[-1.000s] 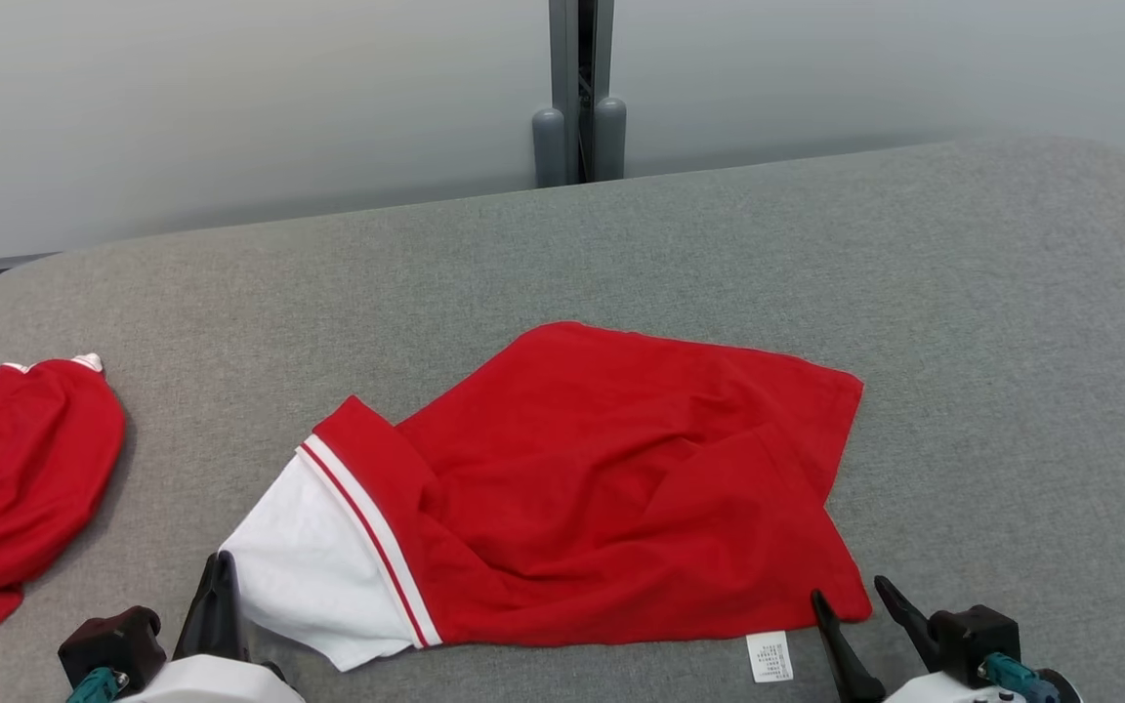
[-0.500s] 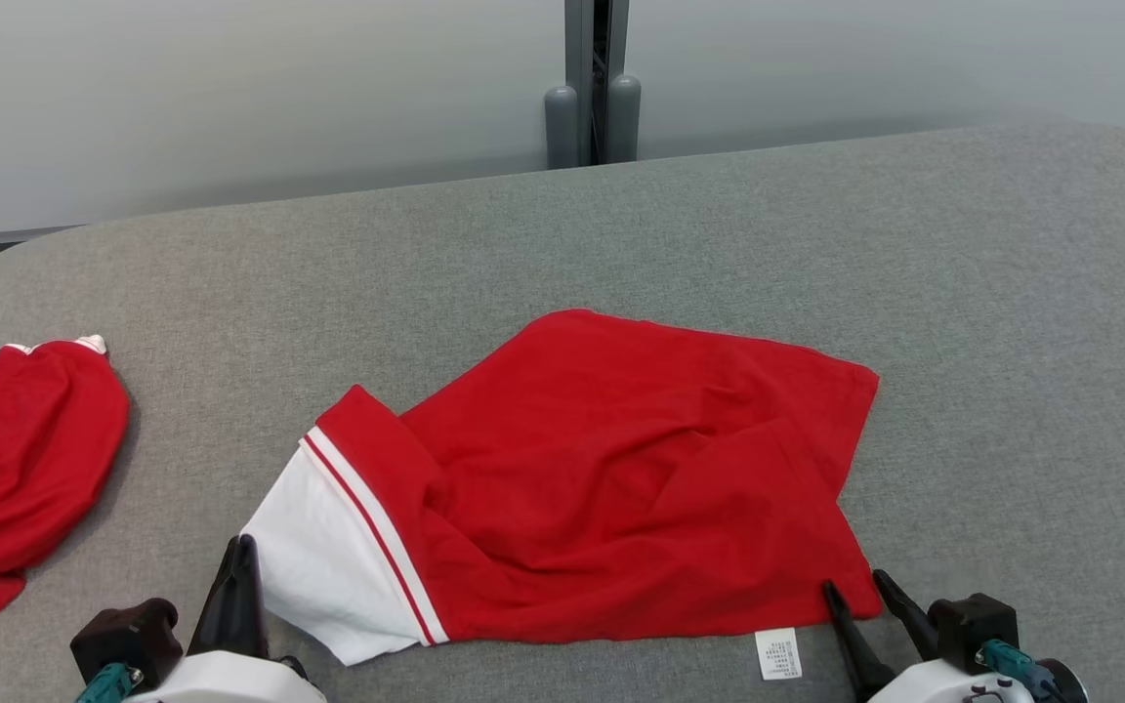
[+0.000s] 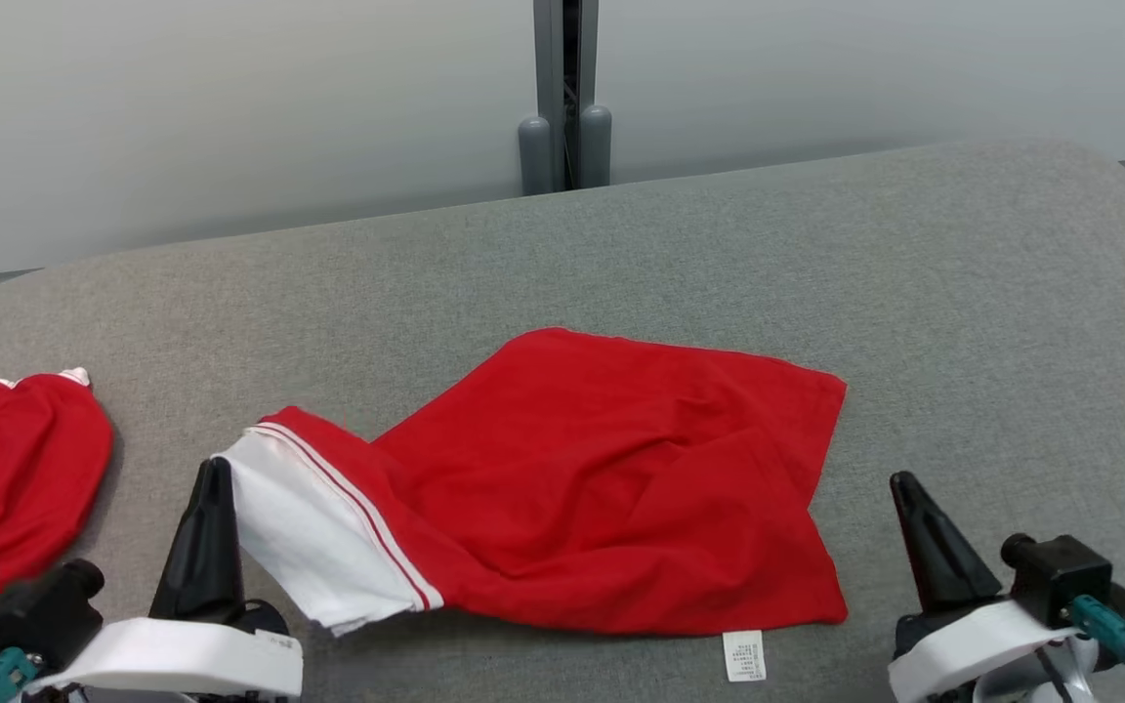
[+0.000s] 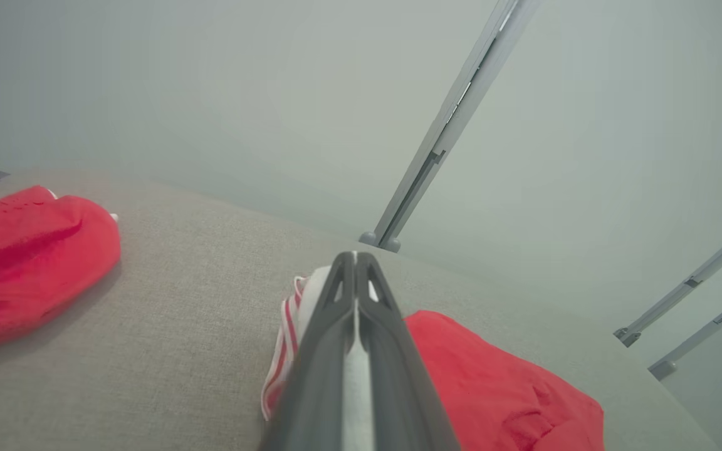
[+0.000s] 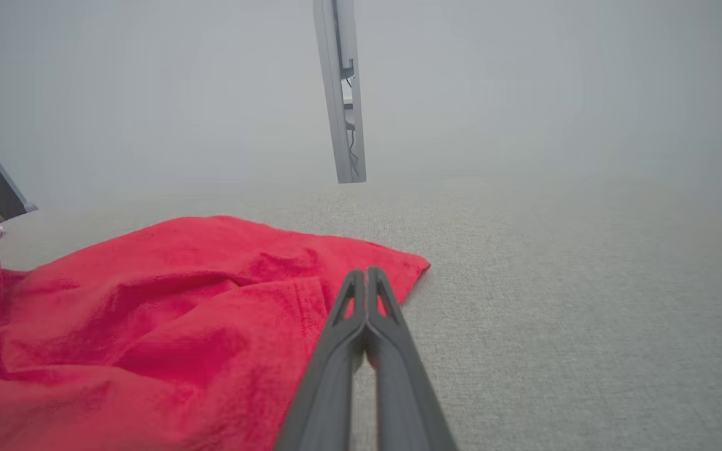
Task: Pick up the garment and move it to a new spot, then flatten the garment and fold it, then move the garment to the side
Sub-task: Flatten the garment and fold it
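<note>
Lying rumpled, red garment (white sleeve) — left hand pinching it, right hand closed

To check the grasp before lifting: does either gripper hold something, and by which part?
The left gripper pinches the garment by its white edge. The right gripper is shut on nothing.

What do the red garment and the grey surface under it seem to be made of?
Red garment with white striped panel: soft matte knit, probably cotton; it creases and drapes. Grey rounded surface: seemingly woven upholstery fabric, with fine matte weave.
</note>
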